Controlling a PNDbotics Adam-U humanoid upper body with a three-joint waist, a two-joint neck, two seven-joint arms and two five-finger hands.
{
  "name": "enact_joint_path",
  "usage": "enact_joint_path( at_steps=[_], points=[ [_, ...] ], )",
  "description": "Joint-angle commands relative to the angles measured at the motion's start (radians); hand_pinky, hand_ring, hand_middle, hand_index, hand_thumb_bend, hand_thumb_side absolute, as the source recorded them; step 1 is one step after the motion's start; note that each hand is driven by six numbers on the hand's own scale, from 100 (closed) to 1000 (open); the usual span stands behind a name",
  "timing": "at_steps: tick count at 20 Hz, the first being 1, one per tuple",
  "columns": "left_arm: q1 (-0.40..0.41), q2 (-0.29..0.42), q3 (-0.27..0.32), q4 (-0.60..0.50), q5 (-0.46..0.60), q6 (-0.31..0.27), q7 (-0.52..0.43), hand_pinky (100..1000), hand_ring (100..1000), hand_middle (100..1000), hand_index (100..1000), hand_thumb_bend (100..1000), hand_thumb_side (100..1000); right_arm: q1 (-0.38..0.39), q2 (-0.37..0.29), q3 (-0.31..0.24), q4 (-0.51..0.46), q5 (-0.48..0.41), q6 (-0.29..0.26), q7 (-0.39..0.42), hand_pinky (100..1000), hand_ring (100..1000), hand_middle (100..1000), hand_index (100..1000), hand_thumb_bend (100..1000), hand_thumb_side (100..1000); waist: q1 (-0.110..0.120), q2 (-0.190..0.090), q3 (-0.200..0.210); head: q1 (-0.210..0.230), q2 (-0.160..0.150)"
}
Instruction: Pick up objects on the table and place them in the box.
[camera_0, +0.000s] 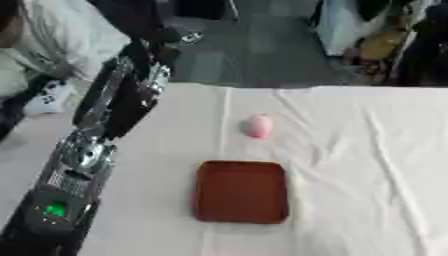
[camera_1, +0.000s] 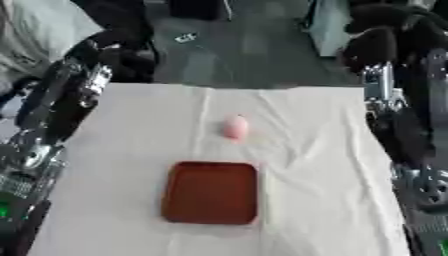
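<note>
A small pink rounded object (camera_0: 257, 126) lies on the white tablecloth, near the middle of the table. Just in front of it sits a shallow reddish-brown box (camera_0: 241, 191), open on top with nothing in it. My left arm rises along the table's left edge, and my left hand (camera_1: 121, 50) is held up beyond the far left corner, well away from the pink object. My right arm rises along the right edge. My right hand (camera_1: 378, 44) is a dark shape above the far right corner, also well clear of both things.
The white cloth (camera_0: 367, 165) covers the whole table and is creased. Beyond the far edge is a grey floor (camera_0: 254, 45) with clutter at the back right. A person in a white top is at the far left.
</note>
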Motion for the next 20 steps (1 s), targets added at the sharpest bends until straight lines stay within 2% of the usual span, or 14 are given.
enact_joint_path(
  at_steps=[1, 7, 11, 16, 20],
  points=[
    [-0.017, 0.007, 0.011, -0.020, -0.003, -0.003, 0.000, 703, 766, 836, 906, 100, 765, -0.006, -0.007, -0.007, -0.012, 0.003, 0.000, 0.002, 359, 486, 582, 739, 100, 791, -0.001, -0.011, 0.001, 0.007, -0.013],
    [-0.016, 0.007, 0.011, -0.020, -0.003, -0.001, 0.000, 702, 766, 836, 906, 100, 765, -0.005, -0.007, -0.007, -0.012, 0.003, 0.002, 0.004, 356, 485, 581, 739, 100, 790, 0.000, -0.011, 0.002, 0.008, -0.012],
    [-0.017, 0.006, 0.012, -0.020, -0.001, -0.002, 0.001, 703, 766, 836, 906, 100, 765, -0.009, -0.012, -0.001, -0.012, 0.001, 0.027, 0.014, 349, 488, 588, 743, 100, 793, 0.001, -0.015, 0.018, 0.018, -0.021],
    [-0.014, 0.005, 0.009, -0.020, 0.001, 0.000, -0.002, 702, 766, 835, 906, 100, 765, -0.104, -0.037, 0.018, 0.037, 0.037, 0.096, 0.087, 366, 507, 605, 757, 100, 787, -0.002, -0.028, 0.028, 0.003, -0.025],
    [-0.011, 0.005, 0.008, -0.020, 0.002, 0.001, -0.004, 701, 766, 835, 906, 100, 766, -0.176, -0.039, 0.026, 0.117, 0.080, 0.121, 0.122, 370, 513, 617, 761, 100, 788, -0.002, -0.030, 0.030, 0.001, -0.026]
  ],
)
